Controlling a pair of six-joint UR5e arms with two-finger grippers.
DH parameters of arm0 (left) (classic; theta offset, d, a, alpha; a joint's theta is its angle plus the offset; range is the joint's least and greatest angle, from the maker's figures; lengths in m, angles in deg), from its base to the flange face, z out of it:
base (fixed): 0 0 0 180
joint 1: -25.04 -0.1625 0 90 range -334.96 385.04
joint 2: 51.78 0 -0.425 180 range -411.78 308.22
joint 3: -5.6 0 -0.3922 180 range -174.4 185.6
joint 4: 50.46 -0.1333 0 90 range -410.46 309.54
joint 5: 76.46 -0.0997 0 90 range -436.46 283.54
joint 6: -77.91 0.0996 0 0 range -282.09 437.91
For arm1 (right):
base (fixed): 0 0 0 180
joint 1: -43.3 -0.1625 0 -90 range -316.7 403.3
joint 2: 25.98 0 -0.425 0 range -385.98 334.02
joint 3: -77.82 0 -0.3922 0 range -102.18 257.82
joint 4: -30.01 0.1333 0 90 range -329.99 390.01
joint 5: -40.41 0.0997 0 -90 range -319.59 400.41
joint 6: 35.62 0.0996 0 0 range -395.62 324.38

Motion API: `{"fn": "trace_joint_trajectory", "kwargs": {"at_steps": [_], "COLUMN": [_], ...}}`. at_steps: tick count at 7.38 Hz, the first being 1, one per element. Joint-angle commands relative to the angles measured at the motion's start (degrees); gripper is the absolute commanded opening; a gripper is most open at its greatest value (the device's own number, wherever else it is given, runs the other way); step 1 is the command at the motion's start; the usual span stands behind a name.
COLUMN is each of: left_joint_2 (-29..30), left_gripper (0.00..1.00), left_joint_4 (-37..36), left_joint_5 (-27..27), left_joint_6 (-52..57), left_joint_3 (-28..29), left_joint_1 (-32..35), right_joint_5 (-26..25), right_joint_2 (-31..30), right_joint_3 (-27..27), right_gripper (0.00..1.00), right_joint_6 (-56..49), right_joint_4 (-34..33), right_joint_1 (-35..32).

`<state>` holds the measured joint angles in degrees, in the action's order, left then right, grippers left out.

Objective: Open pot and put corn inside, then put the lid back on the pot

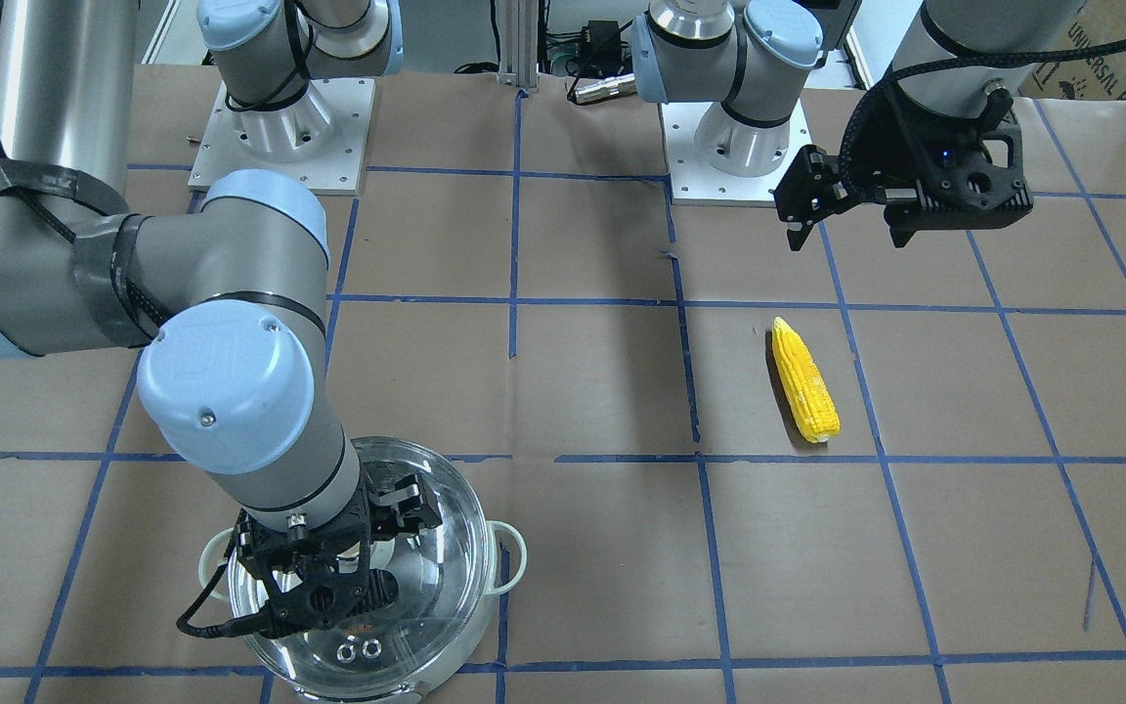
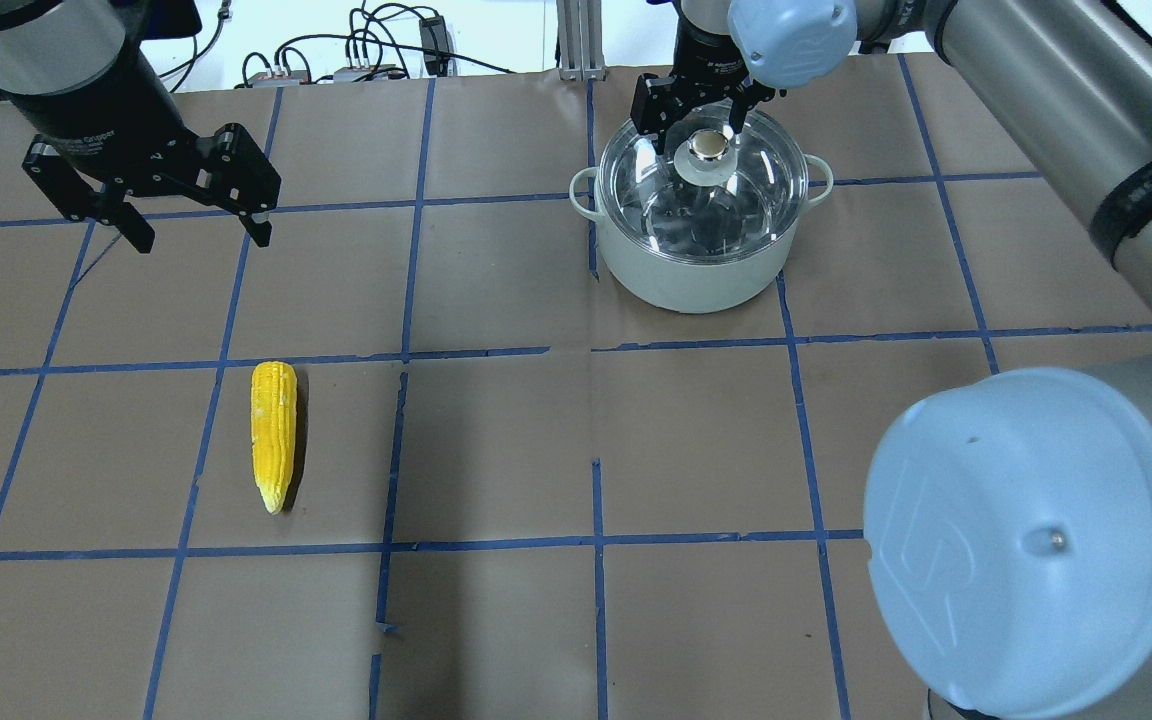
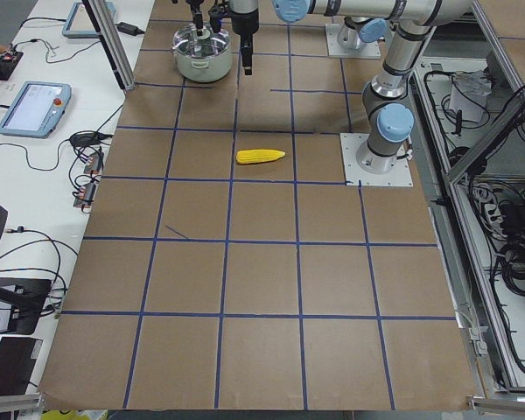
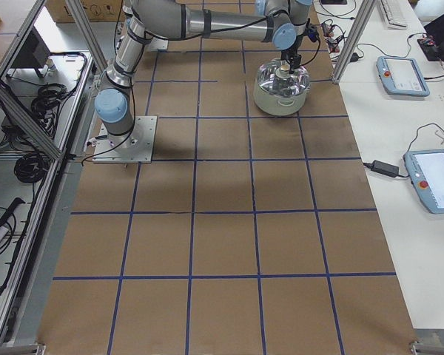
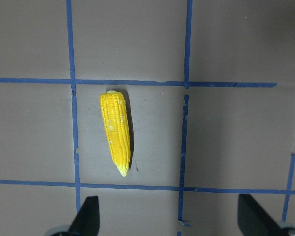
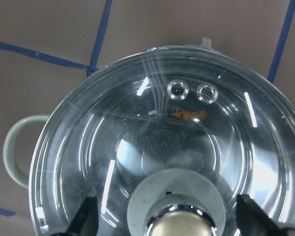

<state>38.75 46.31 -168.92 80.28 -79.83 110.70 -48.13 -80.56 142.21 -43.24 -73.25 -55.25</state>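
Observation:
The mint-green pot (image 2: 691, 270) stands at the far right of the table with the clear glass lid (image 2: 701, 195) on it. It also shows in the front view (image 1: 499, 572). My right gripper (image 2: 698, 125) is open, its fingers either side of the metal knob (image 2: 708, 146), apart from it. The knob (image 6: 179, 223) lies between the fingertips in the right wrist view, above the lid (image 6: 162, 137). The yellow corn (image 2: 272, 430) lies flat on the left half. My left gripper (image 2: 191, 230) is open and empty, hovering beyond the corn (image 5: 116, 132).
Brown paper with blue tape grid lines covers the table (image 2: 536, 450). The arm bases (image 1: 280, 137) stand on white plates at the robot's side. Cables and tablets (image 3: 35, 105) lie off the table's edge.

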Motion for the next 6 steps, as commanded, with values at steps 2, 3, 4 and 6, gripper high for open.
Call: {"fn": "trace_joint_trajectory", "kwargs": {"at_steps": [2,3,4,6], "left_joint_2": [0.00,0.00,0.00,0.00], "left_gripper": [1.00,1.00,1.00,1.00], "left_joint_4": [0.00,0.00,0.00,0.00], "left_joint_5": [0.00,0.00,0.00,0.00], "left_joint_6": [0.00,0.00,0.00,0.00], "left_joint_3": [0.00,0.00,0.00,0.00], "left_joint_1": [-0.06,-0.06,0.03,0.03], "right_joint_5": [-0.31,-0.32,-0.32,-0.40], "right_joint_2": [0.18,0.17,0.00,-0.70], "right_joint_3": [-0.59,0.02,0.12,-0.14], "right_gripper": [0.90,0.90,0.90,0.75], "right_joint_6": [0.32,0.06,0.23,0.41], "right_joint_4": [0.51,0.60,0.69,3.22], "right_joint_1": [0.12,0.47,0.47,0.38]}}
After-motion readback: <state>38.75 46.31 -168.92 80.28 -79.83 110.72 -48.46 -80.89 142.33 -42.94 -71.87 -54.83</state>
